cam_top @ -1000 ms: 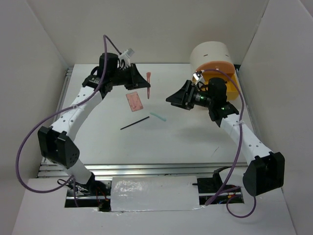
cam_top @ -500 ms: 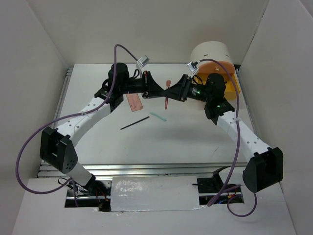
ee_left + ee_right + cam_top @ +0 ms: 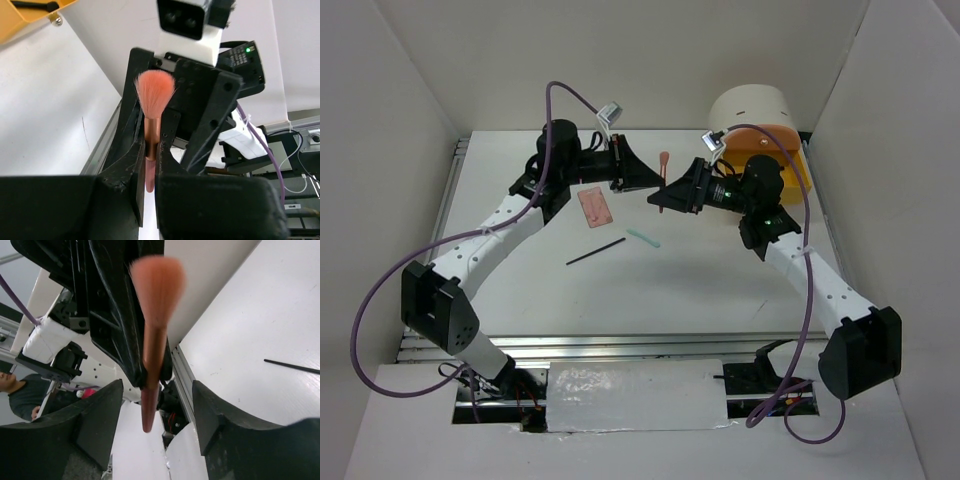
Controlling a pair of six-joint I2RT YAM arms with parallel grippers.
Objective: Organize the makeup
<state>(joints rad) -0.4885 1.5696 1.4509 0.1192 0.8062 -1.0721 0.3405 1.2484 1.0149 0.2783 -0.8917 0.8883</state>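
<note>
Between left end effector (image 3: 150, 175) fingers: red-handled brush (image 3: 154, 95), pinched upright.

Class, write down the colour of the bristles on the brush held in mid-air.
The brush has salmon-pink bristles; the left wrist view shows them best.

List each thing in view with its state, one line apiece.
Left gripper: jaws shut on the brush handle.
Right gripper: jaws open, either side of the brush.
Brush: upright, bristles up, off the table.
Pink palette: flat on the table.
Black pencil: lying on the table.
Mint stick: lying on the table.
Drawer unit: yellow drawer looks swung out.
</note>
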